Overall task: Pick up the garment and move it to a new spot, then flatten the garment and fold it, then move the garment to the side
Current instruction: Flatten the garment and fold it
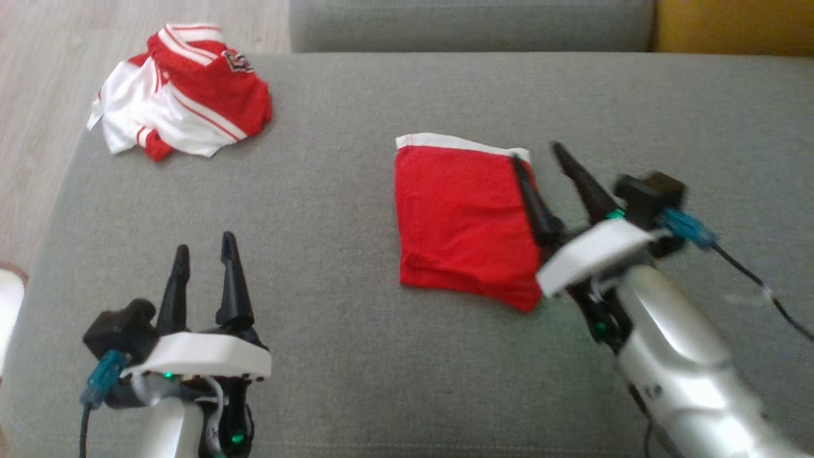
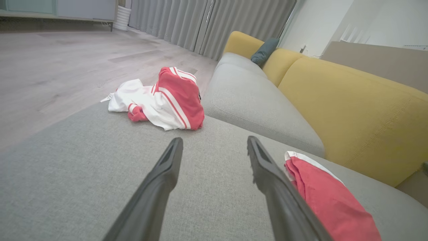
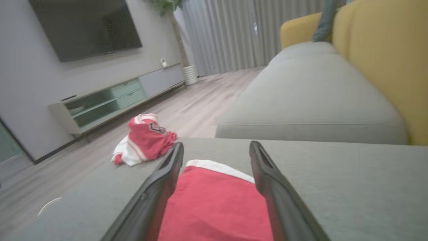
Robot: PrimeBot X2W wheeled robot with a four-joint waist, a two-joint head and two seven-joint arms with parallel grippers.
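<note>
The garment (image 1: 458,216) is a red cloth with a white band along its far edge, lying folded flat on the grey seat cushion (image 1: 331,331) right of centre. It also shows in the left wrist view as the garment (image 2: 331,201) and in the right wrist view as the garment (image 3: 214,204). My right gripper (image 1: 536,152) hovers open at its right edge, one finger over the cloth and one just beyond it, holding nothing; the red cloth lies between the fingers of the right gripper (image 3: 216,144). My left gripper (image 1: 205,242) is open over bare cushion at the lower left, well apart from the cloth.
A crumpled red-and-white jersey (image 1: 184,89) lies at the cushion's far left corner, near the edge above the wooden floor (image 1: 38,95). A second grey seat (image 2: 254,100) and the yellow backrest (image 2: 351,110) bound the far side. A low TV cabinet (image 3: 117,100) stands across the floor.
</note>
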